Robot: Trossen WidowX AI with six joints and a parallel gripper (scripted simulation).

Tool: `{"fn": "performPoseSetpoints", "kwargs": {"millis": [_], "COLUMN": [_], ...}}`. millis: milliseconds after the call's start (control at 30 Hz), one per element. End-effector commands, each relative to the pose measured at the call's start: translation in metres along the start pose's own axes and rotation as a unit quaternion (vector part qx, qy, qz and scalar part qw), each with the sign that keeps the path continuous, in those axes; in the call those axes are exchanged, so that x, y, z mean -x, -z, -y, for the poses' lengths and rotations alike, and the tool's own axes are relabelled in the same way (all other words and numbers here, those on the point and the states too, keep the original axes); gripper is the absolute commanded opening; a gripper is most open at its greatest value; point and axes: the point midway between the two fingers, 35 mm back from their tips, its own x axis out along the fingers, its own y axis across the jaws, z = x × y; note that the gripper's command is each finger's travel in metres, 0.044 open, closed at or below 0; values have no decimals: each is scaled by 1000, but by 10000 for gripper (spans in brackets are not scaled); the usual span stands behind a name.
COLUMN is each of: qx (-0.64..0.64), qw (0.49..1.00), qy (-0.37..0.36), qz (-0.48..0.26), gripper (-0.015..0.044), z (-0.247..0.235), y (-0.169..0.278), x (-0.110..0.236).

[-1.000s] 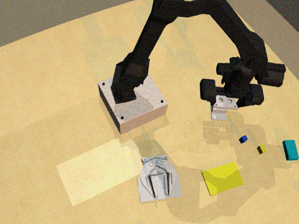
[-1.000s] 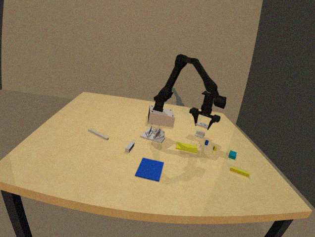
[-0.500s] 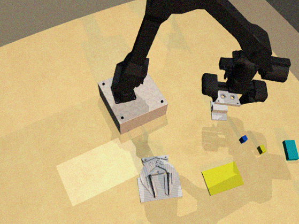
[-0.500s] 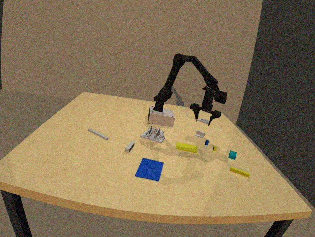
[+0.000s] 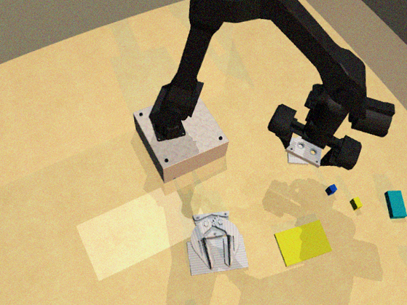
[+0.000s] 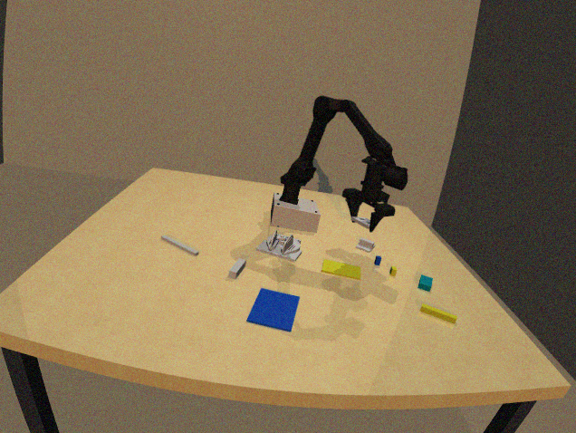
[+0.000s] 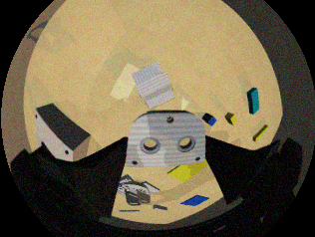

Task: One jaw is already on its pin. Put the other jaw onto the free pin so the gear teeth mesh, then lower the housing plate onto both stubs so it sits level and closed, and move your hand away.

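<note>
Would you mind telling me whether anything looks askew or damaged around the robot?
Nothing looks damaged. The housing plate hangs visibly tilted in the gripper, odd only because it must finally sit level on the stubs.

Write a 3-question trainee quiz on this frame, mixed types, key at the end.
1. Multiple choice: what is between the fingers of the gripper?
A) teal block
B) housing plate
C) blue panel
2. True or false: the housing plate is seated on the jaw assembly.
3. Fill in: the housing plate has ___ large holes.

Key: 1 B; 2 false; 3 two
</note>
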Motion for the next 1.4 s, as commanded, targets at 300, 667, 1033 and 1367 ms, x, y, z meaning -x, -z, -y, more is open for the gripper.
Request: {"fn": "performPoseSetpoints", "kwargs": {"millis": [300, 667, 1033, 1367], "qx": [-199, -362, -518, -646], "qw": [980, 932, 856, 764], "qy": [-1, 0, 2, 3], "qz": [-4, -7, -9, -10], "gripper": [351, 351, 351, 351], "z": [-3, -10, -22, -36], "y": [44, 80, 114, 143], "x": [0, 0, 1, 1]}}
